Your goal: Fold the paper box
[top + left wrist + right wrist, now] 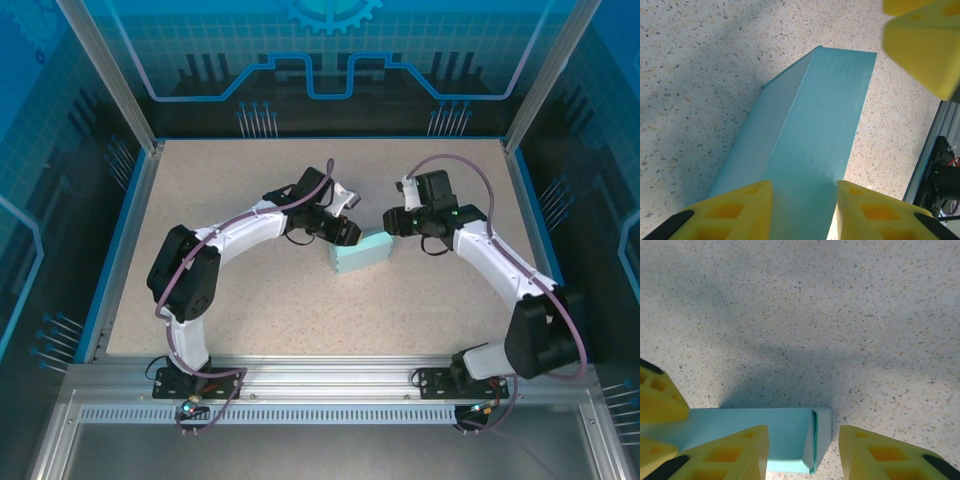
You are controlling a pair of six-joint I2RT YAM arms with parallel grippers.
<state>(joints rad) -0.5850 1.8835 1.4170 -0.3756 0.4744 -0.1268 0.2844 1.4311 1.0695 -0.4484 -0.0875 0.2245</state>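
Observation:
The paper box (360, 253) lies on the speckled table as a closed, long pale cyan block, with one gripper at each end. My left gripper (345, 232) is at its left end. In the left wrist view its yellow fingers stand part open over the paper box (810, 125), so my left gripper (802, 189) isn't shut on it. My right gripper (392, 222) hovers over the right end. In the right wrist view the right gripper (802, 432) stands open over the tucked end flap of the paper box (765, 432), with a gap beside the box.
The speckled table (250, 310) is ringed by a blue rim and a metal rail (330, 385) at the near edge. A finger of the right gripper (920, 45) shows in the left wrist view. The left gripper's fingers (655, 400) show in the right wrist view.

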